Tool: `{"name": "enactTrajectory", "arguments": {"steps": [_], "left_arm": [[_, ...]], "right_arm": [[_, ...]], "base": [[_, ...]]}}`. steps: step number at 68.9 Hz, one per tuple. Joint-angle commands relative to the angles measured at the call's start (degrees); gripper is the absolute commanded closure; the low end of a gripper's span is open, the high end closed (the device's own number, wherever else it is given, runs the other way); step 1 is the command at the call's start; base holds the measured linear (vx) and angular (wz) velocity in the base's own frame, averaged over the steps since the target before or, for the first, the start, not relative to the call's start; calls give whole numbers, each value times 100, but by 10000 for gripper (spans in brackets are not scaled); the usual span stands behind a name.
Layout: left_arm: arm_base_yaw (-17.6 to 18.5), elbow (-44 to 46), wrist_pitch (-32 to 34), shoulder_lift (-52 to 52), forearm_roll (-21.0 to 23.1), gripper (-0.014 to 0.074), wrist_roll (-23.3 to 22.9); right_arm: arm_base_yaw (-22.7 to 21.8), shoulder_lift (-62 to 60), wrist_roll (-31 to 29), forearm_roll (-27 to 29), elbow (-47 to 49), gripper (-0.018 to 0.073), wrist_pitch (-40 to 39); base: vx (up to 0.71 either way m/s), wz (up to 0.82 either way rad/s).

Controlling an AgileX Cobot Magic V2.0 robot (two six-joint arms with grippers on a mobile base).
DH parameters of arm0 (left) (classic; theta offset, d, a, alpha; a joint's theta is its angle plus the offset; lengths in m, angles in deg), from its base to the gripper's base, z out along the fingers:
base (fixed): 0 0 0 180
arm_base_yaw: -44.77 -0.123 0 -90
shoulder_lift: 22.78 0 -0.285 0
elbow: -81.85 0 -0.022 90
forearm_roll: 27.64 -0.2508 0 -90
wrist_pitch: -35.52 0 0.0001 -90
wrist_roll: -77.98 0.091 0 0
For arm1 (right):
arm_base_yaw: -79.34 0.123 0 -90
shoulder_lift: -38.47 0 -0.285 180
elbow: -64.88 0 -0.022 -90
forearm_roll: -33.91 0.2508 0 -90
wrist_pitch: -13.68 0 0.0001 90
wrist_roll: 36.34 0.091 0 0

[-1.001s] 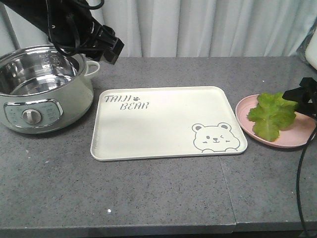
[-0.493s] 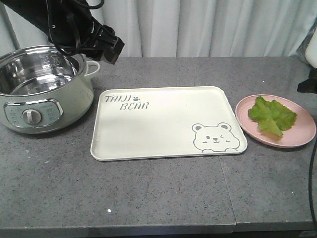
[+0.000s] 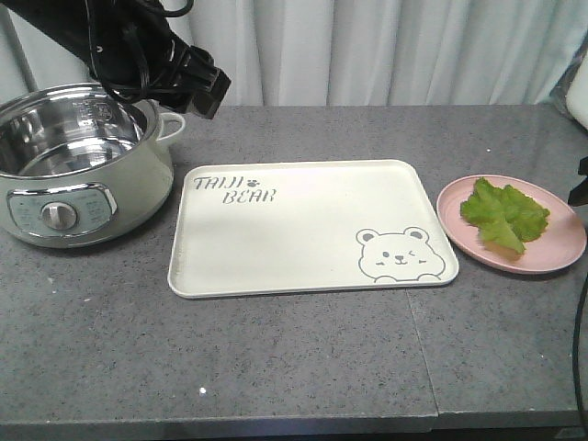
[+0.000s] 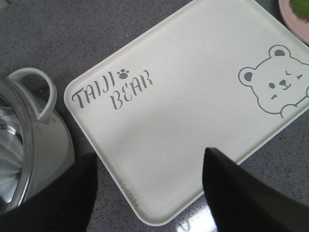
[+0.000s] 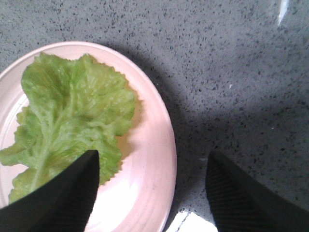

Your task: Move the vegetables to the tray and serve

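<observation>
Left fingers (image 4: 241,193) spread, right fingers (image 5: 246,198) spread

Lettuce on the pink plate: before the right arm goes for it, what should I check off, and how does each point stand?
1. Vegetables lie wholly on the pink plate, none on the tray: ok.
2. Tray flat on the counter, its surface bare: ok.
3. Right gripper open: ok.
4. Right gripper centred over the leaves: not ok; one finger is over the leaf edge, the other is past the plate rim, over the counter.
5. Left gripper open, holding nothing: ok.
6. Left gripper high enough above the tray to leave the drop spot free: cannot tell.
</observation>
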Motion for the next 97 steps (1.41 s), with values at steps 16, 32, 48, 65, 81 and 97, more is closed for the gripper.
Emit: {"name": "enactTrajectory", "arguments": {"steps": [16, 32, 48, 65, 81, 97], "left_arm": [[4, 118, 87, 259, 23, 134, -65], [4, 118, 87, 246, 23, 134, -60], [4, 118, 87, 99, 23, 134, -60], [4, 118, 87, 79, 16, 134, -60], [4, 118, 87, 79, 21, 134, -60], [4, 118, 87, 79, 15, 134, -65]], "right_arm": [[-5, 189, 90, 79, 174, 105, 134], [-5, 272, 104, 80, 174, 199, 193], [-5, 272, 104, 80, 174, 481, 213], [-51, 265, 104, 183, 174, 568, 151], [-362, 19, -64, 1304, 174, 566, 198], [-213, -400, -1009, 2856, 378, 565, 707]], "base": [[0, 0], [0, 0], [0, 0], [0, 0], [0, 0], [0, 0]]}}
